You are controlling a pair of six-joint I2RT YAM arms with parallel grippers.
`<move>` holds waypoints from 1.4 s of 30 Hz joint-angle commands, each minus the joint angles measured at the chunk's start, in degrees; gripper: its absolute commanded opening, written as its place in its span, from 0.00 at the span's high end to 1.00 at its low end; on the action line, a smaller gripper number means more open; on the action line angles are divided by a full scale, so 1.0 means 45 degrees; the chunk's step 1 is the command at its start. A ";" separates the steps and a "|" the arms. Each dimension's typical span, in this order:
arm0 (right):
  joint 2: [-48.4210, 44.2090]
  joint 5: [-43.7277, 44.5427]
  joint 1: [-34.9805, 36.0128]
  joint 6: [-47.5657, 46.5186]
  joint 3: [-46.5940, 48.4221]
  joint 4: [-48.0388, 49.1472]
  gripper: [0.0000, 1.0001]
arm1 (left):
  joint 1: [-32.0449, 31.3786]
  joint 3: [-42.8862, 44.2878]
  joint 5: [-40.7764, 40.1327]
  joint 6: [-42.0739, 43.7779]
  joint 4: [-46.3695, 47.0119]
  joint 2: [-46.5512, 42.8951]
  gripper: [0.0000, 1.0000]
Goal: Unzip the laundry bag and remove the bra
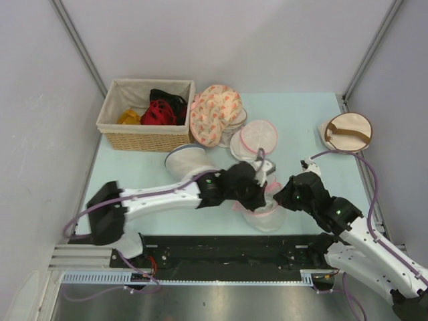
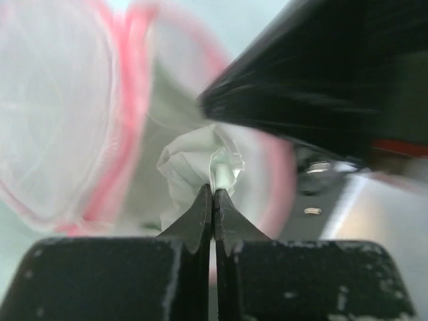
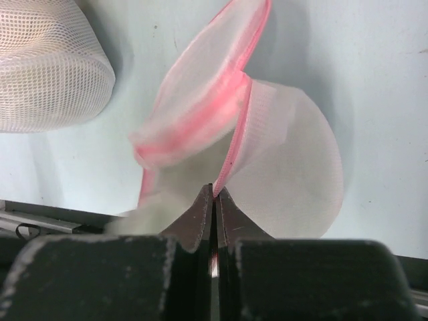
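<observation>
While the right gripper is clamped on it, the bag (image 1: 266,217) is at the table's (image 1: 301,114) 6 o'clock edge, between the two arms. The left gripper (image 2: 212,190) is closed tight on the crumpled white bra inside the bag's opening, and the pink band (image 2: 127,134) curves away toward its 10 o'clock. The right gripper (image 3: 215,191) is pinched shut on the pink-edged rim, with mesh flaring toward its 1 o'clock; a flap above it is blurred. A red item lies in the basket (image 1: 144,139) at the table's 10 o'clock, well apart from the bag, between a yellow cloth (image 1: 129,118) and a black garment (image 1: 172,100). A mesh cylinder (image 1: 184,160) stands at the bag's 10 o'clock.
</observation>
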 commanded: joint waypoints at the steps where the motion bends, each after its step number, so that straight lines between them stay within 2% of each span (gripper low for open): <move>1: -0.0032 0.0464 0.0049 0.0188 0.0368 0.0234 1.00 | 0.1380 -0.0843 0.3025 -0.0380 0.2106 -0.3456 1.00; 5: 0.0047 0.0347 0.0088 0.0187 0.0368 0.0331 1.00 | 0.2746 -0.1723 0.4570 -0.1241 0.3655 -0.4924 0.99; 11: 0.0028 0.0327 0.0088 0.0246 0.0387 0.0390 1.00 | 0.3705 -0.2095 0.5626 -0.2178 0.4652 -0.6115 0.99; 23: -0.0227 0.0503 0.0186 0.0344 0.0368 0.0155 1.00 | 0.4976 -0.1472 0.5687 -0.2843 0.5259 -0.6995 1.00; 26: -0.0246 0.0503 0.0186 0.0305 0.0387 0.0194 1.00 | 0.5561 -0.0750 0.5044 -0.2456 0.4986 -0.7269 1.00; 29: -0.0207 0.0503 0.0205 0.0266 0.0387 0.0253 1.00 | 0.6244 0.1374 0.3386 -0.1344 0.3291 -0.6647 1.00; 30: -0.0188 0.0483 0.0205 0.0246 0.0368 0.0369 1.00 | 0.6420 0.2773 0.2472 -0.0624 0.1856 -0.6393 1.00; 36: -0.0070 0.0542 0.0225 0.0305 0.0387 0.0292 1.00 | 0.8196 0.6997 0.0864 0.0769 -0.0166 -0.4733 1.00; 38: -0.0032 0.0542 0.0206 0.0344 0.0368 0.0370 1.00 | 0.9153 0.8015 0.0628 0.0789 -0.0404 -0.4032 1.00; 42: 0.0066 0.0718 0.0225 0.0344 0.0387 0.0370 1.00 | 1.0852 0.8627 0.0198 0.0439 -0.0816 -0.2975 1.00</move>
